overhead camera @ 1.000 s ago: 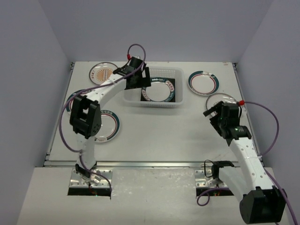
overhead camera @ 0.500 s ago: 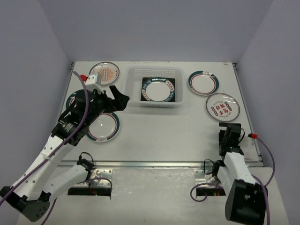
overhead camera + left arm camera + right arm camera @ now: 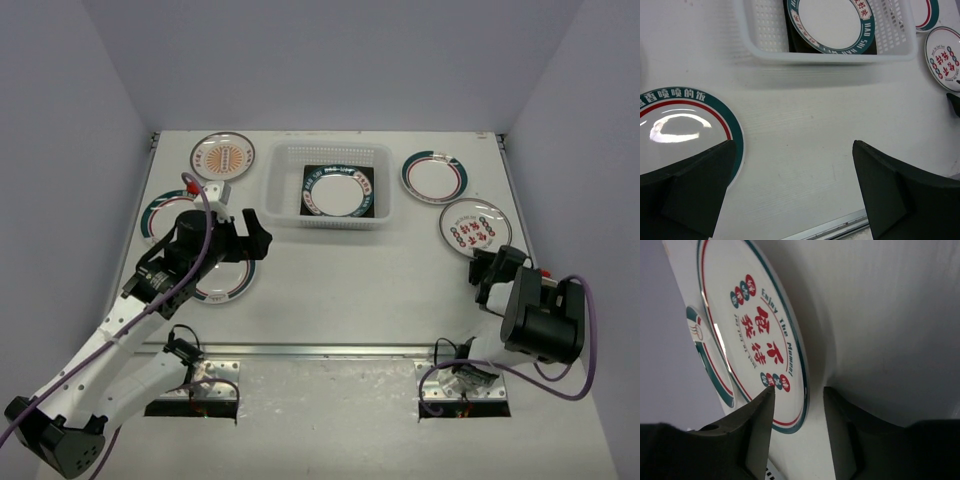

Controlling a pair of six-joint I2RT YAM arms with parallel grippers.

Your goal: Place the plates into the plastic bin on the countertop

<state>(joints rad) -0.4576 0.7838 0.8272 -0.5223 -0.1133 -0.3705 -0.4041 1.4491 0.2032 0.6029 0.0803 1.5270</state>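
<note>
The plastic bin (image 3: 325, 215) stands at the back centre and holds a dark square plate (image 3: 368, 185) with a round teal-rimmed plate (image 3: 337, 193) on it. My left gripper (image 3: 258, 236) hangs open over bare countertop (image 3: 794, 145), its left finger above a teal-and-red-rimmed plate (image 3: 685, 120). My right gripper (image 3: 487, 270) is low at the near edge of the red-patterned plate (image 3: 474, 227). In the right wrist view its jaws (image 3: 799, 389) straddle that plate's rim (image 3: 750, 325) with a gap still showing.
Loose plates lie around: an orange-patterned one (image 3: 222, 157) at back left, a teal-rimmed one (image 3: 160, 210) at left, and a teal-and-red one (image 3: 433, 176) right of the bin. A metal rail (image 3: 320, 350) runs along the near edge.
My left arm has pulled back from the bin to the front-left plate, still open. My right gripper has dropped to the red-patterned plate's near edge and its jaws have narrowed around the rim.
</note>
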